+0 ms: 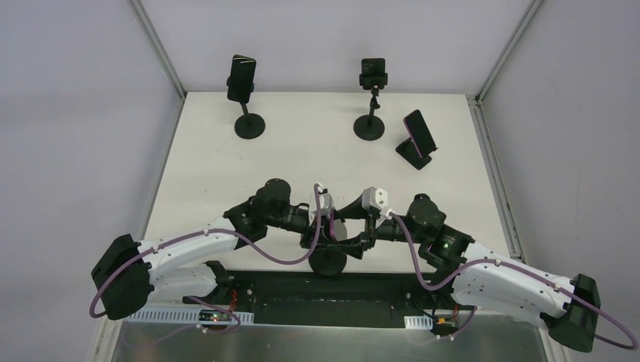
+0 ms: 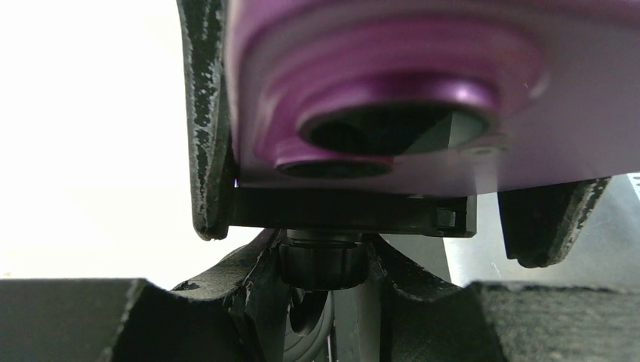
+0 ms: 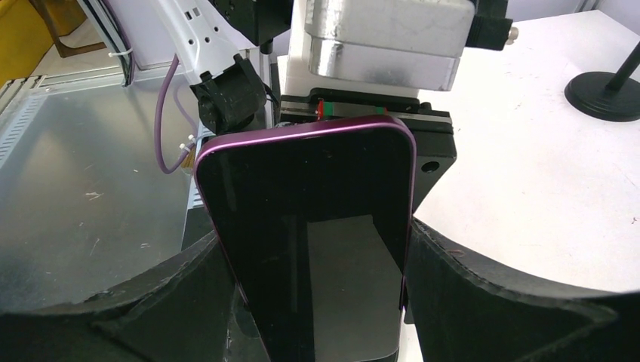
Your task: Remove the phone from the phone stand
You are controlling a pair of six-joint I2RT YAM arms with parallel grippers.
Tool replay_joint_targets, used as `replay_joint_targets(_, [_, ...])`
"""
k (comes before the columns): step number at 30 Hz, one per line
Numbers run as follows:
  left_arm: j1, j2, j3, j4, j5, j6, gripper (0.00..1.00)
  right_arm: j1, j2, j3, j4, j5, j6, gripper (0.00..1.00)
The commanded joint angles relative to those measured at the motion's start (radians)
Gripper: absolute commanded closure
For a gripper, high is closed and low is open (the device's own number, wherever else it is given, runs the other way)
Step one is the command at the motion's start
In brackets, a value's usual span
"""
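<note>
The right gripper [image 3: 317, 253] is closed on the side edges of the purple phone [image 3: 302, 188], which stands upright between its fingers and sits in the phone stand [image 2: 343, 211] just beyond them. The left gripper [image 2: 375, 241] holds the stand from behind, both fingers closed on its black post just below the phone. The pull will likely go best straight up with no twisting, with the left gripper bracing the stand.
</note>
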State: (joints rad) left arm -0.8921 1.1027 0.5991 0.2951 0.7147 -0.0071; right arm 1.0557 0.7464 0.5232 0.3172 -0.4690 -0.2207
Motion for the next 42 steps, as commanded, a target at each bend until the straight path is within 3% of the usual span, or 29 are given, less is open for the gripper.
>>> replay_joint_targets(1, [0.147,0.072,0.069,0.144,-0.451,0.049,1.00,0.164,-0.025,0.036,-0.067,-0.516,0.195,1.00])
replay_joint_targets(13, [0.167,0.107,0.090,0.144,-0.531,0.077,1.00,0.175,-0.044,0.037,-0.099,-0.483,0.168,1.00])
replay_joint_targets(26, [0.167,0.054,0.038,0.143,-0.515,0.067,1.00,0.176,-0.081,0.082,-0.309,-0.218,0.016,1.00])
replay_joint_targets(42, [0.157,0.036,0.029,0.143,-0.472,0.037,1.00,0.183,0.036,0.109,-0.227,0.106,-0.016,1.00])
